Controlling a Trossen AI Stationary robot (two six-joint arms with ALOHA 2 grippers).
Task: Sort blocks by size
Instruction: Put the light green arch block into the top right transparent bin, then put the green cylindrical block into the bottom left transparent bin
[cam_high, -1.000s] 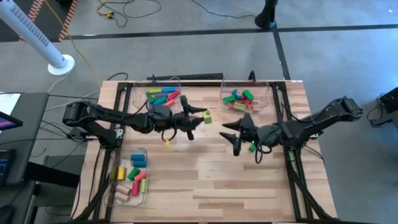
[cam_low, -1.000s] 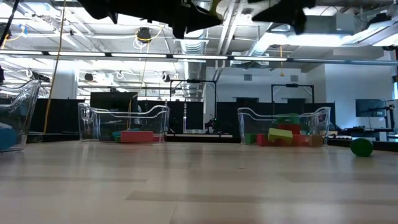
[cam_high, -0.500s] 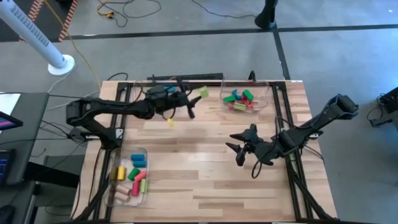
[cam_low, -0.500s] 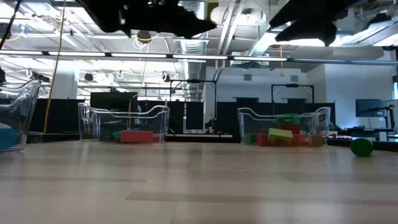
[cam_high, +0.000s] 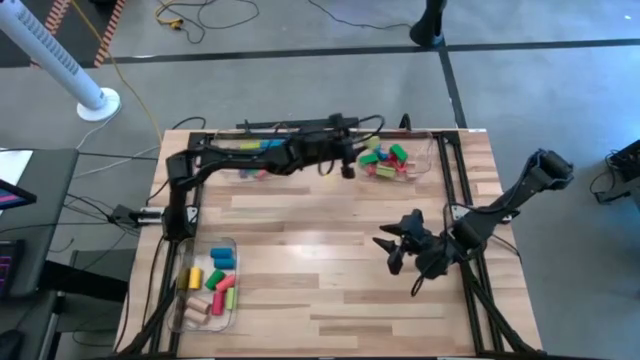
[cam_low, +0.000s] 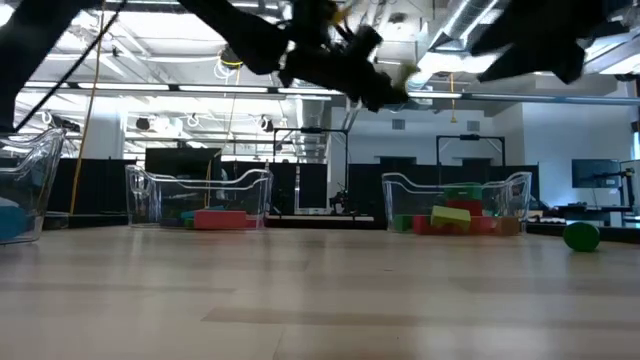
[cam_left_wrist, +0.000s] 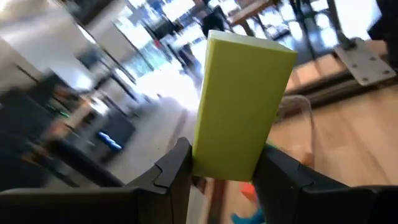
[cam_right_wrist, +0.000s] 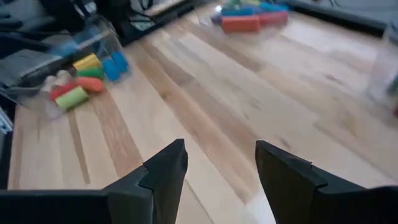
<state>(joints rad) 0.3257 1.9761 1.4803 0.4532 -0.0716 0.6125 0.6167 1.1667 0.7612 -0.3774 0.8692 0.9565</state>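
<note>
- My left gripper (cam_high: 349, 160) is clenched on a yellow-green block (cam_left_wrist: 241, 106), high over the far edge of the table (cam_high: 330, 290), at about 12 o'clock from the table's middle.
- My left fingers (cam_left_wrist: 177, 165) press the block's two long sides; it stands upright between them, a smooth, square-cornered slab.
- My right gripper (cam_high: 392, 250) hangs over a green block on the wood at about 4 o'clock from the middle, its fingers (cam_right_wrist: 165, 171) spread and holding nothing.
- Open room: the whole middle of the table is bare board. A dark frame rail runs along the far edge and along each side.
- Clear bins, three: the far-left bin (cam_high: 222, 145) at 11 o'clock, the far-right bin (cam_high: 432, 150) at 1 o'clock, the near-left bin (cam_high: 187, 300) at 8 o'clock.
- My left gripper sits between the two far bins, just beside the far-right one.
- The far-right bin holds a heap of blocks (cam_high: 385, 160), red, green and blue; I cannot count them.
- The far-left bin holds longer bars (cam_high: 252, 148), blue, yellow and red among them, partly under my left arm.
- The near-left bin holds short pieces (cam_high: 215, 280): yellow, blue, red, orange, green, plain wood.
- One green block (cam_low: 581, 236) lies on the wood, seen low at the edge of the level view.
</note>
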